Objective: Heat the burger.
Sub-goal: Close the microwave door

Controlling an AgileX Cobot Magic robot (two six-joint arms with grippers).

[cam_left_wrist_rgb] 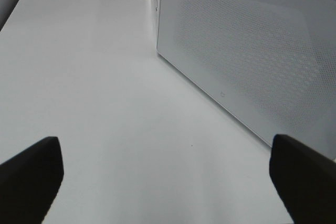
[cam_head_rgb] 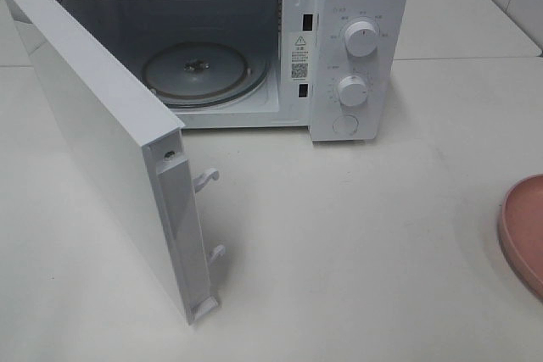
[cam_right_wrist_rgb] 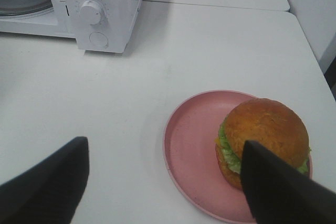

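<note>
From the high view, the microwave (cam_head_rgb: 254, 40) stands at the far side of the table (cam_head_rgb: 356, 252) with its door (cam_head_rgb: 110, 150) swung wide toward the near left, and the glass turntable (cam_head_rgb: 204, 74) inside is bare. Only the rim of the pink dish (cam_head_rgb: 524, 231) shows at the right edge; the burger and both arms are out of sight here.

In the left wrist view, the left gripper (cam_left_wrist_rgb: 168, 174) has its jaws spread wide over bare table, empty, just beside the door's mesh face.

In the right wrist view, the right gripper (cam_right_wrist_rgb: 168, 179) is also spread and empty, above the dish. The burger (cam_right_wrist_rgb: 262, 142) sits on the dish's right half, to the microwave's right: a domed golden-brown bun with green lettuce at its edge. It looks light and soft, likely to squash or slide apart, so hold it gently across the sides of the bun.
</note>
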